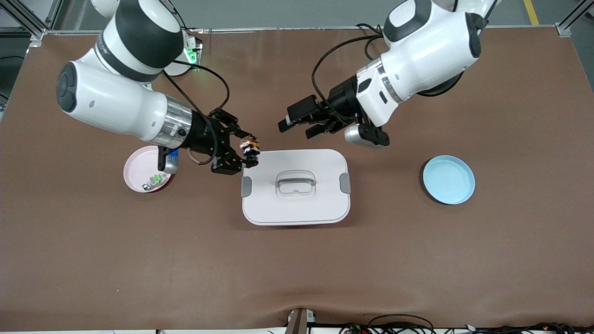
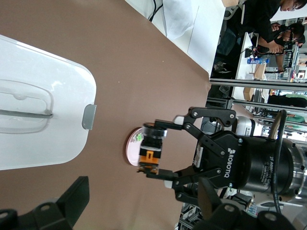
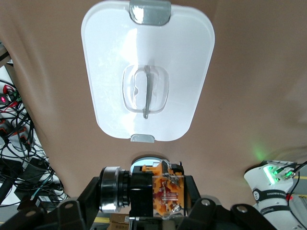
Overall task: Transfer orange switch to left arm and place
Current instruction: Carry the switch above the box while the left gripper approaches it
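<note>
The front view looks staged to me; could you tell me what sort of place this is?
Probably a robotics lab test bench: a brown-covered table framed by aluminium rails, cables trailing along its edge, and, in the left wrist view, people at desks nearby.

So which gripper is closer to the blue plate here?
Left. The left gripper, open, is up over the table just past the box's edge. The right gripper, shut on the orange switch, is over the box's corner at the pink plate's end, much farther from the blue plate.
</note>
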You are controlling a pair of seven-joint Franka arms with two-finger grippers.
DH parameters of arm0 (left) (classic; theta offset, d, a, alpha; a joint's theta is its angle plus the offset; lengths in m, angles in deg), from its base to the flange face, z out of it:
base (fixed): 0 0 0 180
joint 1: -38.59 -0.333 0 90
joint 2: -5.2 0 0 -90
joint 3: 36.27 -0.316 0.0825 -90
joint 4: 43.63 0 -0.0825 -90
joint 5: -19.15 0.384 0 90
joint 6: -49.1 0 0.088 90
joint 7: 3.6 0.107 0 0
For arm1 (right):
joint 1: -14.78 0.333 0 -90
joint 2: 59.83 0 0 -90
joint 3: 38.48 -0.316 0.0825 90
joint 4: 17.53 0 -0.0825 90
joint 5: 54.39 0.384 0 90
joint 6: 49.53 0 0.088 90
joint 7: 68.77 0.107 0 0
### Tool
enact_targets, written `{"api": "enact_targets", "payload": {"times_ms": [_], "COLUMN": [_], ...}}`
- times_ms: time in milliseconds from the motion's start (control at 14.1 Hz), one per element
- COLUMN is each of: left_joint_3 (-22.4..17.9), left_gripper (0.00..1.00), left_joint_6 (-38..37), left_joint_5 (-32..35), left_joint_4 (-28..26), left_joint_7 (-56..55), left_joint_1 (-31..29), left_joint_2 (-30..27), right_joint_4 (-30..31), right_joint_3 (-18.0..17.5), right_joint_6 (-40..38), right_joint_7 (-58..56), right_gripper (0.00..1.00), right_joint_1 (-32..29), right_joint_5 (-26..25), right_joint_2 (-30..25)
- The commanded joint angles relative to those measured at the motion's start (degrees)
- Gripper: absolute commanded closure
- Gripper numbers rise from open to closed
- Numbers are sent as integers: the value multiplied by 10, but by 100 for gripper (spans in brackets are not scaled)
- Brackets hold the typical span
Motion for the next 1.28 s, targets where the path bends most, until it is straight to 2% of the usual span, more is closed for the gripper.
{"api": "enact_targets", "payload": {"times_ms": [0,640,1208], "left_joint_3": [0,0,-1], "left_gripper": [0,0,0], "left_joint_6": [37,62,67], "left_joint_5": [-8,-3,-2], "left_joint_4": [2,6,3], "left_joint_7": [-5,39,87], "left_joint_1": [17,25,23], "left_joint_2": [16,60,74], "right_joint_4": [-64,-125,-133], "right_joint_3": [7,7,6], "right_joint_6": [-5,9,20], "right_joint_7": [51,92,96], "right_gripper": [100,100,100], "right_joint_1": [12,38,39], "right_joint_5": [12,12,12], "right_joint_2": [39,83,88]}}
